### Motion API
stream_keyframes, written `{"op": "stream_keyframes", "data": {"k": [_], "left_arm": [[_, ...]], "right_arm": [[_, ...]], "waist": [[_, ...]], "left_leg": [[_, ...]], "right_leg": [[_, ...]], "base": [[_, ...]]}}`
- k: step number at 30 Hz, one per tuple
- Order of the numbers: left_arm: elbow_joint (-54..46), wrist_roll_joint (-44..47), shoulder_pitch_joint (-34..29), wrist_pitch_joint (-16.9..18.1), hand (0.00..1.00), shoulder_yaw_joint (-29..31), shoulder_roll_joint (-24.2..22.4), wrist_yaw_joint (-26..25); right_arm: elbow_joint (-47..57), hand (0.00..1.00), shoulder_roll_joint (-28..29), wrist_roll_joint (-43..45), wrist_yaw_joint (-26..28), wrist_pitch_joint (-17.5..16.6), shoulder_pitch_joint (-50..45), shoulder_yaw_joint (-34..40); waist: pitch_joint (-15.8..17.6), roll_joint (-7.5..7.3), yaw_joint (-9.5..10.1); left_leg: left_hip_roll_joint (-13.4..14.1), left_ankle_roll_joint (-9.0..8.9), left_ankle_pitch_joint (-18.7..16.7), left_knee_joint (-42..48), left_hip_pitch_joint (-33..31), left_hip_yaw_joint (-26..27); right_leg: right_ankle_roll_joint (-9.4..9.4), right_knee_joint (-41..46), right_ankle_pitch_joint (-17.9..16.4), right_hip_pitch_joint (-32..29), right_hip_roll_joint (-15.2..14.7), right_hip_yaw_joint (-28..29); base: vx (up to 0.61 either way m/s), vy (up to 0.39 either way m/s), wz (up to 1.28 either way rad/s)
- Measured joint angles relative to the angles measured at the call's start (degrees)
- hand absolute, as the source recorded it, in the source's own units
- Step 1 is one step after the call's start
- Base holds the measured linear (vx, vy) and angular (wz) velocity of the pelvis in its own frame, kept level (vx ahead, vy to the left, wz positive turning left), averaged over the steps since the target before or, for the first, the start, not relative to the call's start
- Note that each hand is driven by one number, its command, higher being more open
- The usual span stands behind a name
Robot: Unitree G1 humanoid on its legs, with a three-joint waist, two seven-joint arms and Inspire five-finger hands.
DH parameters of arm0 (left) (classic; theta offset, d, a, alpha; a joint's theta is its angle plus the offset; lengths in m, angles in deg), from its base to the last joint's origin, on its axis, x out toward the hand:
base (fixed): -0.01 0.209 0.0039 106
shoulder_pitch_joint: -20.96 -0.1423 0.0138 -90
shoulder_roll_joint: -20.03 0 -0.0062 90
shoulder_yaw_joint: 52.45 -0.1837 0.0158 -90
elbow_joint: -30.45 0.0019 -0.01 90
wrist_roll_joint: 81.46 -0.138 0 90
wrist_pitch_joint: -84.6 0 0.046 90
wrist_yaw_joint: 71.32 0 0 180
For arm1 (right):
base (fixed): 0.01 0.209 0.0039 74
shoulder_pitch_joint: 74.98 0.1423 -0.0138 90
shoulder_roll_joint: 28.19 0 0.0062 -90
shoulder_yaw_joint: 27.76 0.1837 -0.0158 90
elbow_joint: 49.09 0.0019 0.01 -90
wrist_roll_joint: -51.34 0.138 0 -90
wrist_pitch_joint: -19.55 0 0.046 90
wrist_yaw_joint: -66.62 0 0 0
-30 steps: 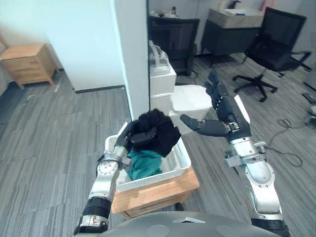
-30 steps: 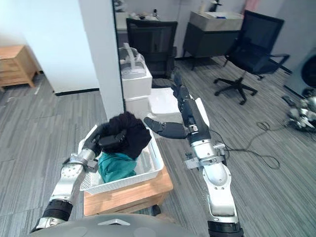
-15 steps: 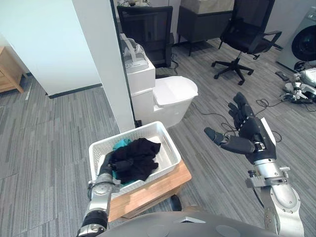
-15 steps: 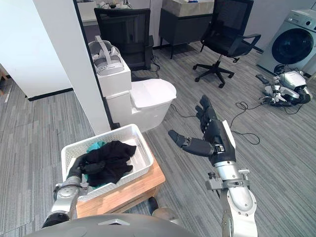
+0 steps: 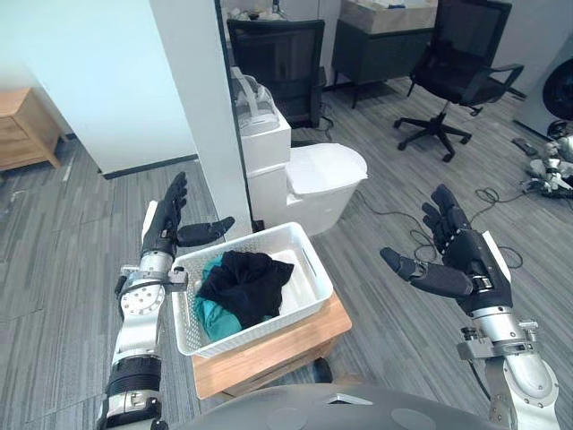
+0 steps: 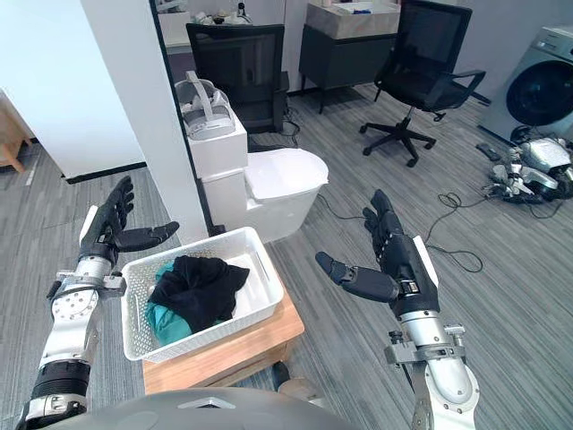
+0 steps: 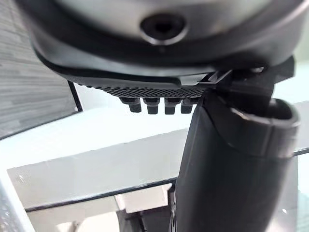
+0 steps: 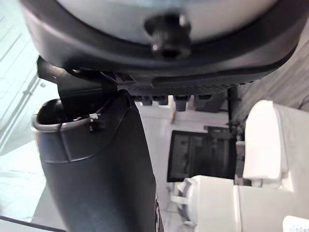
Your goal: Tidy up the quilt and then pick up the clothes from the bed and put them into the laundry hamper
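Wood stand (image 5: 277,349) nearest, directly under white laundry hamper (image 5: 313,260). Hamper sits on top of it, set square to the stand's edges. Clothes are inside the hamper: black garment (image 5: 246,279) bunched on top around the middle, teal garment (image 5: 212,315) under it, showing at the hamper's near-left corner. Left hand (image 5: 163,235) up in the air just left of the hamper's far-left corner, fingers straight and spread, pointing up, thumb stretched toward the hamper above its rim, holding nothing, not touching the hamper. Right hand (image 5: 461,264) well apart to the right of the hamper over grey plank floor, fingers straight and fanned, thumb out toward the hamper, nothing in it. White pillar (image 5: 192,90) just behind the hamper's far-left side. White toilet (image 5: 327,170) behind the hamper, lid down, with white headset (image 5: 255,97) lying on its tank. Black office chair (image 5: 461,54) far right behind the hamper, another black chair (image 5: 277,54) straight behind the toilet. Washing machine (image 6: 542,76) at far right edge, beyond the hamper.
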Motion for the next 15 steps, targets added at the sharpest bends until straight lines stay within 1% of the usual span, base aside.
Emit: {"op": "stream_keyframes", "data": {"k": [2,3,5,7,9,10,11,13,14,15], "left_arm": [[-0.1,1.9,-0.2,-0.3,1.0,-0.1,-0.1,2.6],[-0.2,1.9,-0.2,-0.5,1.0,-0.1,-0.1,3.0],[-2.0,2.4,-0.6,-1.9,1.0,-0.1,-0.1,3.3],[-7.2,6.8,-2.0,-3.1,1.0,0.2,-0.1,3.4],[-10.0,10.7,-2.8,-3.8,1.0,1.4,-0.1,3.6],[-10.9,11.6,-3.4,-3.9,1.0,2.8,-0.2,3.0],[-11.3,12.0,-4.1,-3.9,1.0,3.6,-0.2,2.3],[-11.3,13.2,-7.9,-3.8,1.0,7.9,-0.9,0.3],[-11.1,13.8,-10.8,-4.3,1.0,11.0,-2.4,-0.7],[-10.9,14.7,-12.3,-4.6,1.0,12.5,-3.3,-1.2]], "right_arm": [[0.5,1.0,0.0,0.0,0.1,0.2,0.2,-0.1],[0.8,1.0,0.0,0.0,0.1,0.3,0.2,-0.1],[1.9,1.0,0.0,-0.1,0.1,0.5,0.3,-0.3],[1.7,1.0,0.0,-2.4,-0.4,1.6,0.3,-0.6],[-0.5,1.0,0.6,-3.5,-1.4,2.0,0.3,-0.7],[-3.0,1.0,1.8,-4.2,-2.9,2.3,0.3,-0.8],[-4.7,1.0,2.5,-4.3,-4.3,2.3,0.4,-1.0],[-11.9,1.0,5.8,-4.1,-10.1,2.3,0.4,-1.8],[-16.1,1.0,7.8,-3.9,-13.9,2.3,0.2,-1.7],[-18.4,1.0,8.8,-4.0,-15.8,2.3,0.2,-1.5]], "waist": [[0.2,0.3,0.36],[0.3,0.44,0.38],[0.6,0.88,0.47],[0.6,0.89,0.27],[0.6,0.88,0.86],[0.6,0.87,1.5],[0.6,0.86,1.71],[0.6,1.02,2.47],[0.6,1.08,3.06],[0.6,1.06,3.33]], "left_leg": [[0.0,0.04,0.0,0.0,-0.1,-0.2],[0.0,0.05,0.1,0.0,-0.1,-0.3],[0.0,0.13,0.1,0.0,-0.3,-0.7],[0.0,0.34,0.4,0.0,-1.1,-1.7],[0.0,0.49,0.6,-0.1,-1.4,-2.4],[-0.1,0.64,0.7,-0.1,-1.7,-2.9],[-0.1,0.73,0.8,-0.1,-1.9,-3.2],[-0.1,0.97,1.1,-0.5,-2.0,-4.2],[-0.2,1.36,1.3,-1.1,-2.0,-4.8],[-0.3,1.53,1.4,-1.3,-2.0,-5.1]], "right_leg": [[0.01,0.0,0.0,0.0,0.0,-0.1],[0.0,0.0,0.0,0.0,0.0,-0.2],[-0.01,0.0,0.0,0.0,-0.2,-0.6],[-0.06,0.0,-0.1,-0.1,-0.4,-1.5],[-0.07,0.0,-0.1,-0.1,-0.6,-2.1],[-0.07,0.0,-0.1,-0.1,-0.8,-2.5],[-0.09,0.0,-0.1,-0.1,-0.9,-2.8],[-0.28,0.0,-0.3,0.4,-1.1,-3.7],[-0.32,0.0,-0.5,0.6,-1.2,-4.4],[-0.34,0.0,-0.6,0.7,-1.3,-4.7]], "base": [[-0.07,-0.014,0.04],[-0.06,-0.016,0.05],[-0.05,-0.014,0.1],[-0.05,-0.019,0.19],[-0.06,-0.01,0.18],[-0.06,-0.001,0.2],[-0.05,0.0,0.23],[-0.05,-0.003,0.24],[-0.03,0.0,0.24],[-0.04,0.007,0.35]]}}
